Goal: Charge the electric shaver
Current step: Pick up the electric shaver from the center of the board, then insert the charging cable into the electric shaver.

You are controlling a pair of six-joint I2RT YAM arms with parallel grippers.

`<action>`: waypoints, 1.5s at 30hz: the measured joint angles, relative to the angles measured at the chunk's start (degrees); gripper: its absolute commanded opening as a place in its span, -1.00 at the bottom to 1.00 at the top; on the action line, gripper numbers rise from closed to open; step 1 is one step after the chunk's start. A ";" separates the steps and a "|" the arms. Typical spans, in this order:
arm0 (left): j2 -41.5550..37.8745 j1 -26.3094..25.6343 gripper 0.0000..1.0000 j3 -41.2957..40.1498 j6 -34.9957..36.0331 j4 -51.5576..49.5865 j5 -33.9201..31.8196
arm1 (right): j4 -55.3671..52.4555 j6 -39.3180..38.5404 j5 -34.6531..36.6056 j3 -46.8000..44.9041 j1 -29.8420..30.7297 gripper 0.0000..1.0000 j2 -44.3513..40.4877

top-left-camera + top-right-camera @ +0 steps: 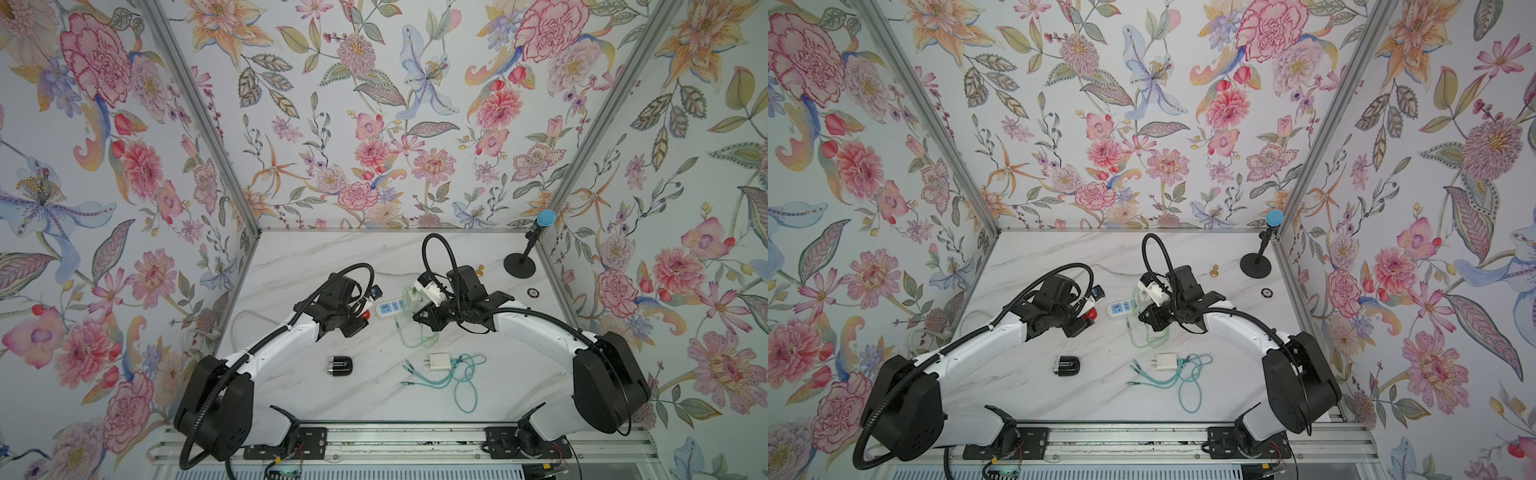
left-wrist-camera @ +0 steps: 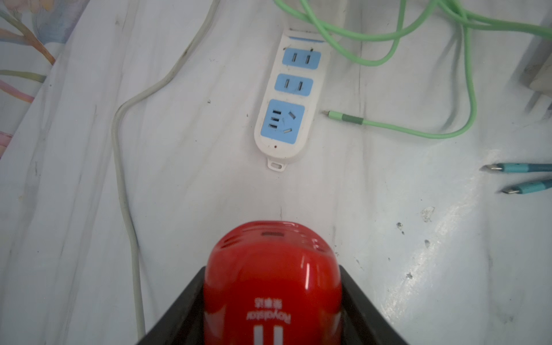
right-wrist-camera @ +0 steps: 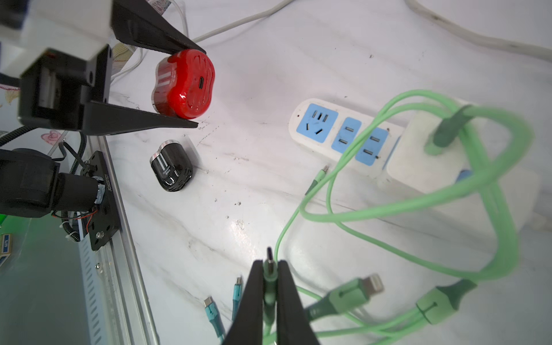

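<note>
Red shaver [image 3: 179, 89] clamped sideways between the two black fingers of the left gripper [image 3: 199, 87], rounded end sticking out past the fingertips. Its small charging port [image 3: 201, 81] sits on that free end and faces across toward the right arm. In the left wrist view the shaver points straight down the length of the white power strip [image 2: 286, 98], a short gap of bare marble table [image 1: 291, 257] between them. Strip has blue sockets; a white adapter [image 3: 424, 155] stands at its far end with a green cable [image 3: 388, 209] coming out of its top and looping loosely over the strip. Right gripper [image 3: 270, 264] is pinched narrow on one branch of that cable, the metal connector [image 3: 269, 255] poking out just beyond the fingertips, aimed roughly toward the shaver but well apart from it. Other green branches trail beside it. A black shaver [image 1: 340, 365] lies alone on the table nearer the rail. To its right, a white charger [image 1: 439, 360] with a tangled teal cable [image 1: 467, 386]. Microphone stand [image 1: 519, 264] in the far right corner.
</note>
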 measured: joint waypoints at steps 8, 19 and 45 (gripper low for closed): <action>-13.84 -9.05 -1.00 -8.39 8.90 2.49 -4.94 | -17.88 -8.52 -2.69 9.86 1.46 -1.00 0.35; -19.82 -12.87 -1.00 -11.89 18.49 6.69 -4.87 | -28.68 -13.22 -6.56 16.31 10.27 -1.00 5.33; -20.41 -19.15 -1.00 -12.76 26.25 5.35 -5.31 | -32.28 -16.74 -9.53 23.28 12.70 -1.00 11.02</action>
